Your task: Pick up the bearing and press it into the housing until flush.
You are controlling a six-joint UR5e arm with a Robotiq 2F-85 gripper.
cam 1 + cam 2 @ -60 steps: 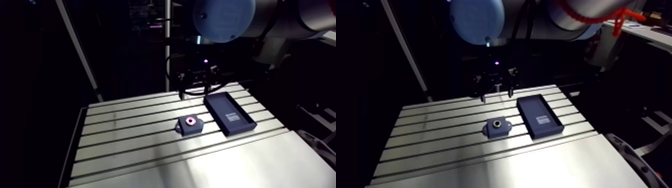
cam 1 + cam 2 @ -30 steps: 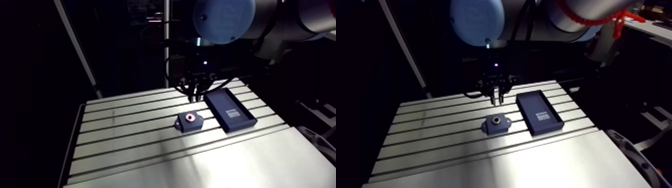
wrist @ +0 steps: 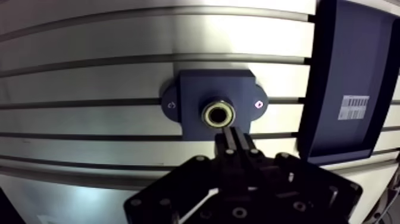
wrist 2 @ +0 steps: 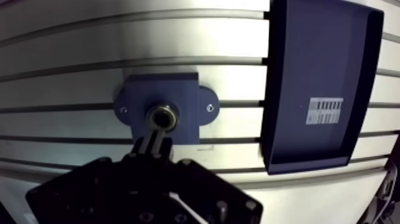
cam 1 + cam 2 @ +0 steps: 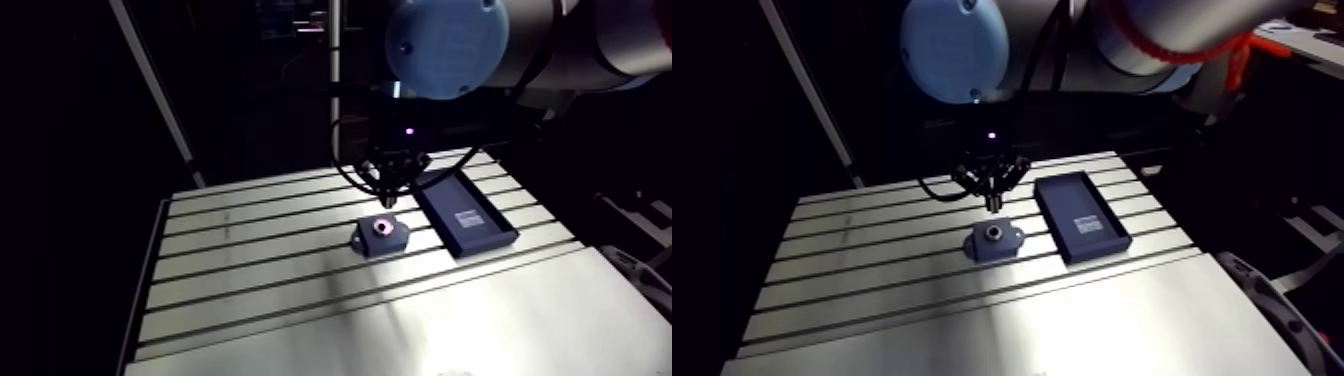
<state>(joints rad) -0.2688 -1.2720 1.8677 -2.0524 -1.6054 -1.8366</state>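
The bearing sits in the housing on the desk, claw clenched empty just beside it, so I'd centre the closed tips over it and push straight down, no tilting.

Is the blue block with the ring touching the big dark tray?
Apart. The wrist view shows bare slotted aluminium table between the dark blue housing block and the dark rectangular tray.
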